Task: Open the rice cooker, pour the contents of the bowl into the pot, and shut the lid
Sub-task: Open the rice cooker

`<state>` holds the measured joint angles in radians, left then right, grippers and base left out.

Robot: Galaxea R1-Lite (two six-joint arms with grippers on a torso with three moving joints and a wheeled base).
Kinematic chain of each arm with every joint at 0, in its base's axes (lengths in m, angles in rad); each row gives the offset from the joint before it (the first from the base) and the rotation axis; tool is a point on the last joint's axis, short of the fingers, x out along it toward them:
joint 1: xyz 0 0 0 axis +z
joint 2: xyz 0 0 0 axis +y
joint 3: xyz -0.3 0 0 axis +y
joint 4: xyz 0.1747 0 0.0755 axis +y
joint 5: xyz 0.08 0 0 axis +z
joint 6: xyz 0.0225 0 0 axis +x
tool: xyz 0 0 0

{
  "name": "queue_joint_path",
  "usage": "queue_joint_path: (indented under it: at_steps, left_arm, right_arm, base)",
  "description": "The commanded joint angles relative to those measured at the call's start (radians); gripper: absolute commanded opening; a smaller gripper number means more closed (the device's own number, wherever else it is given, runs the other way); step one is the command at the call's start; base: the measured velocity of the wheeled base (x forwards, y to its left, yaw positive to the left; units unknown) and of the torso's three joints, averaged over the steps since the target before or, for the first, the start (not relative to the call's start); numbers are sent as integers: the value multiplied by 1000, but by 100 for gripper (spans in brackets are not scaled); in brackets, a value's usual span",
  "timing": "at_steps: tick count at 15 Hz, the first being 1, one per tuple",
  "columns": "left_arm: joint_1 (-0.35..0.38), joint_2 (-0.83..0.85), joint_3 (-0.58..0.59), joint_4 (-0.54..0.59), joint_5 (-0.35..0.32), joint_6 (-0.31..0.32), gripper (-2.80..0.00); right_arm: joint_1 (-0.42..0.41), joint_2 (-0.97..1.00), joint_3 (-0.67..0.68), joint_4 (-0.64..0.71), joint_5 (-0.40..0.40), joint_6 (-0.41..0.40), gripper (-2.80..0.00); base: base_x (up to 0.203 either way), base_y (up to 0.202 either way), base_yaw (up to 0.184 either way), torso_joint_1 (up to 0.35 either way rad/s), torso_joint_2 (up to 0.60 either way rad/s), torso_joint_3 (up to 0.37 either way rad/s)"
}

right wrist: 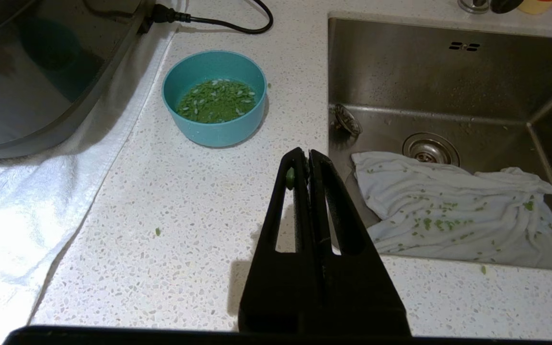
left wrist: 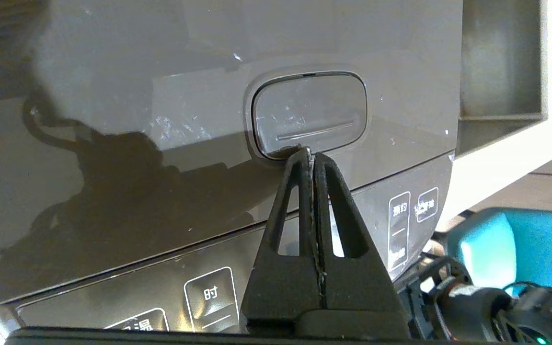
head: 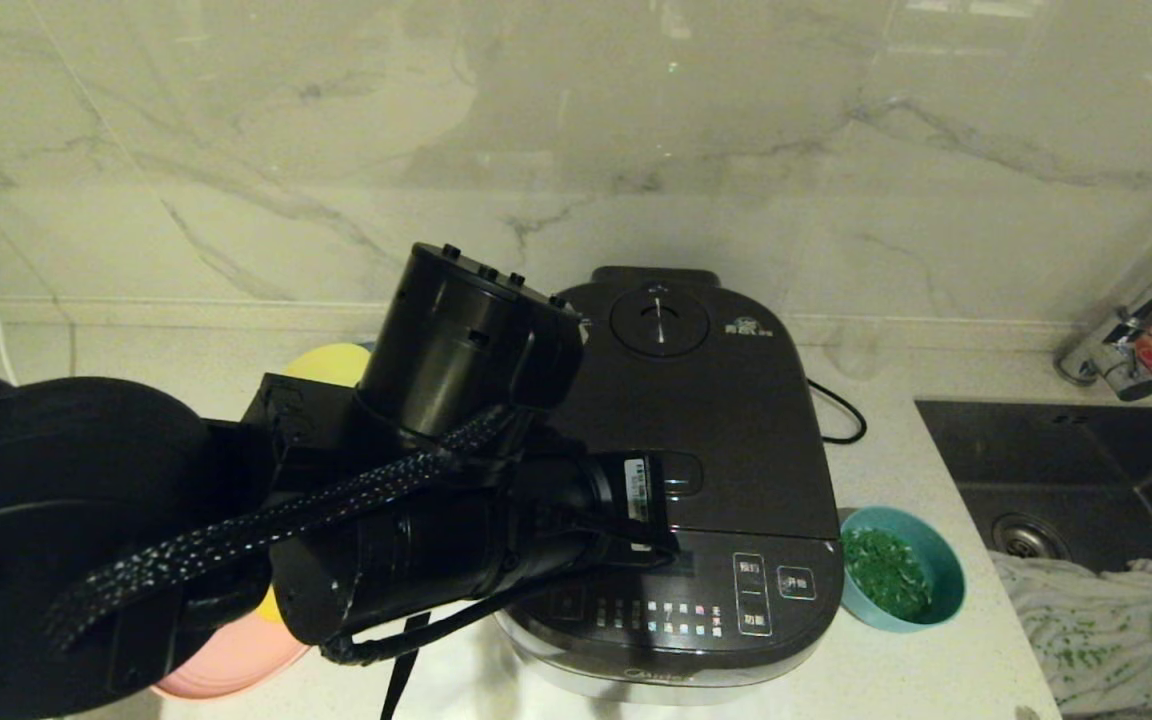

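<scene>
The dark grey rounded-square rice cooker [head: 696,480] sat shut, its hinged lid [left wrist: 209,96] down. The left end effector [left wrist: 310,154], pressed together, touched the release button [left wrist: 309,114]. The small teal bowl [right wrist: 213,97] waited full beside it; the right end effector [right wrist: 303,158], closed, hovered over the table [right wrist: 185,230].

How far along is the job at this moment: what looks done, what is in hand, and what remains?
Done: nothing yet; the dark grey hinged lid lies shut on the dark grey rice cooker.
In hand: the left gripper, fingers shut, has its tips at the lid's rectangular release button.
Left: opening, pouring the small teal bowl of green bits, closing. The right gripper hangs shut over the speckled counter.
</scene>
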<state>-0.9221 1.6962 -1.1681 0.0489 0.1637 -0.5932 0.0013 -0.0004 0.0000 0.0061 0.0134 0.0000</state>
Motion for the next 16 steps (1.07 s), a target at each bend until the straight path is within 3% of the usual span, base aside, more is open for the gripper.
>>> queue_joint_path:
  at_steps: [1,5,8,16]
  left_arm:
    - [10,8,-5,5,10,-4,-280]
    - [33,-1,-10,-10,10,-5,-280]
    - [60,-12,-5,-109,6,-8,-280]
    - [58,-112,-36,-107,-1,-2,-280]
  right_arm:
    - [0,0,0,0,0,0,-280]
    - [0,0,0,0,0,0,-280]
    - [0,0,0,0,0,0,-280]
    - [0,0,0,0,0,0,-280]
  base:
    - [0,0,0,0,0,0]
    - [0,0,0,0,0,0]
    - [0,0,0,0,0,0]
    - [0,0,0,0,0,0]
